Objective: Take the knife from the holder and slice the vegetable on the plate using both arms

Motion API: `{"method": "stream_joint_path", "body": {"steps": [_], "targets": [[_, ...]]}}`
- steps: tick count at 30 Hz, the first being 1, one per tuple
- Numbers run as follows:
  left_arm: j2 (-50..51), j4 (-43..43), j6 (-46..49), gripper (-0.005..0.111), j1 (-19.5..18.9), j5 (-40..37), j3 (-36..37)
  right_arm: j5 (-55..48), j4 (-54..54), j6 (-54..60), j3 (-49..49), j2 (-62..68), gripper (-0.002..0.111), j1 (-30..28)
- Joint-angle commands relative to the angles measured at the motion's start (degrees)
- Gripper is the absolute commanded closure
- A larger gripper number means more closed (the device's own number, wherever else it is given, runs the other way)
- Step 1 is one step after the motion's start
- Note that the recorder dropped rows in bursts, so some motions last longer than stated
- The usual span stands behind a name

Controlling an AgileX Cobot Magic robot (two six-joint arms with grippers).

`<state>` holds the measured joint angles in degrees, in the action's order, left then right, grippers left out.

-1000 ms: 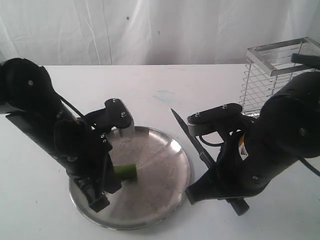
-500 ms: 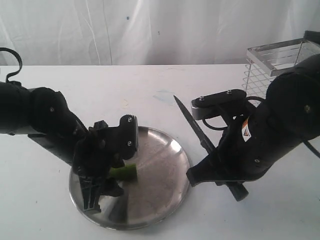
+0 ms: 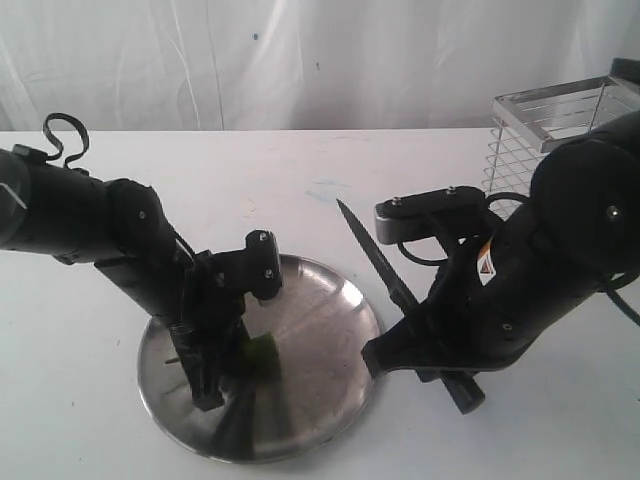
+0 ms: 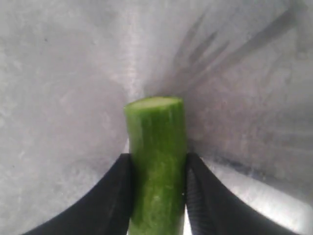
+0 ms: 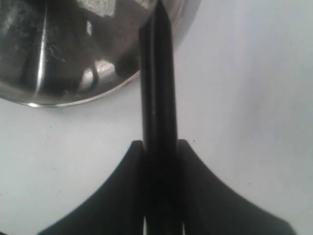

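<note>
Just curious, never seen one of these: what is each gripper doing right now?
Left gripper: closed on the vegetable, over the plate.
Right gripper: closed on the knife.

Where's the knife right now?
The knife is out of the holder, gripped by the right hand. In the exterior view it is right of centre, just beyond the plate's right rim, above the table.

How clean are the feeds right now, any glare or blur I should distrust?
Exterior view: soft overall, the plate streaked with reflections, and the vegetable half hidden. Left wrist view: vegetable sharp between the left end effector pads, plate behind blurry. Right wrist view: knife a dark, featureless silhouette, with bright glare on the plate rim.
</note>
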<state>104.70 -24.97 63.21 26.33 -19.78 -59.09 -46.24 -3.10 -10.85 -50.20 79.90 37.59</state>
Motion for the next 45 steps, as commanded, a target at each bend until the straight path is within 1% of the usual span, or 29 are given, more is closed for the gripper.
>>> {"method": "stream_joint_path", "body": {"steps": [1, 7, 9, 10, 11, 17, 21, 24, 31, 33, 34, 35, 36, 38, 39, 40, 42, 44, 45], "targets": [[-0.1, -5.4, -2.2, 0.107, 0.0, -1.4, -3.1, 1.6, -0.3, 0.5, -0.6, -0.3, 0.108, -0.6], [0.8, -3.7, -2.2, 0.107, 0.0, -1.3, -3.7, 2.5, -0.3, 0.2, -0.6, -0.3, 0.108, -0.6], [2.6, -3.7, -4.5, 0.106, 0.0, -1.0, -3.7, 1.9, -0.9, 0.2, -0.6, -0.3, 0.108, -0.6], [3.2, -3.7, -5.0, 0.103, 0.0, -0.9, -3.7, 1.6, -1.5, 0.2, -0.6, -0.3, 0.108, -0.6], [4.1, -3.7, -5.5, 0.093, 0.0, -0.9, -3.7, 0.7, -2.4, 0.2, -0.6, -0.3, 0.108, -0.6], [4.2, -3.7, -7.0, 0.058, 0.0, -0.8, -3.7, -0.6, -2.5, 0.2, -0.6, -0.3, 0.108, -0.6], [3.3, -3.7, -7.0, 0.044, 0.0, 0.4, -3.7, -0.6, -2.5, 0.2, -0.6, -0.3, 0.108, -0.6], [0.7, -3.7, -7.1, 0.041, 0.0, 1.5, -3.7, -0.6, -2.5, 0.2, -0.6, -0.3, 0.108, -0.6], [-9.4, -3.6, -7.1, 0.041, 0.0, -1.1, -3.7, -1.6, -2.7, 0.2, -0.6, -0.3, 0.108, -0.5], [-12.7, -3.0, -7.9, 0.044, 0.0, -1.2, -3.7, -2.9, -3.2, 0.9, -0.6, -0.3, 0.108, -0.5], [-13.8, -2.4, -8.6, 0.049, 0.0, -1.2, -3.7, -4.0, -3.7, 1.9, -0.6, -0.3, 0.108, -0.2], [-14.8, -1.4, -9.5, 0.059, -0.3, -0.6, -3.7, -4.7, -4.0, 2.7, -0.6, -0.3, 0.108, 0.1], [-15.3, -1.0, -9.7, 0.073, -0.6, 0.0, -3.7, -5.5, -4.9, 3.2, -0.6, -0.3, 0.108, 0.7], [-15.6, -1.0, -11.6, 0.108, -2.0, 1.1, -3.7, -5.9, -5.9, 3.2, -0.6, 0.0, 0.108, 1.9], [-15.4, -1.5, -12.6, 0.106, -2.7, 1.7, -3.6, -5.9, -6.0, 3.2, -0.8, 0.7, 0.108, 2.4], [-15.2, -3.1, -14.4, 0.106, -3.6, 3.0, -3.6, -5.9, -6.0, 2.9, -1.3, 1.8, 0.108, 2.9], [-14.9, -8.6, -16.3, 0.107, -5.3, 6.1, -3.3, -6.1, -6.2, 1.5, -3.0, 4.6, 0.108, 3.6], [-14.7, -15.2, -15.9, 0.107, -7.3, 9.2, -2.1, -6.1, -7.3, 1.4, -5.6, 8.4, 0.108, 4.7], [-14.5, -17.1, -15.4, 0.107, -8.4, 9.8, -1.6, -5.9, -7.8, 1.4, -7.2, 9.9, 0.108, 5.3]]}}
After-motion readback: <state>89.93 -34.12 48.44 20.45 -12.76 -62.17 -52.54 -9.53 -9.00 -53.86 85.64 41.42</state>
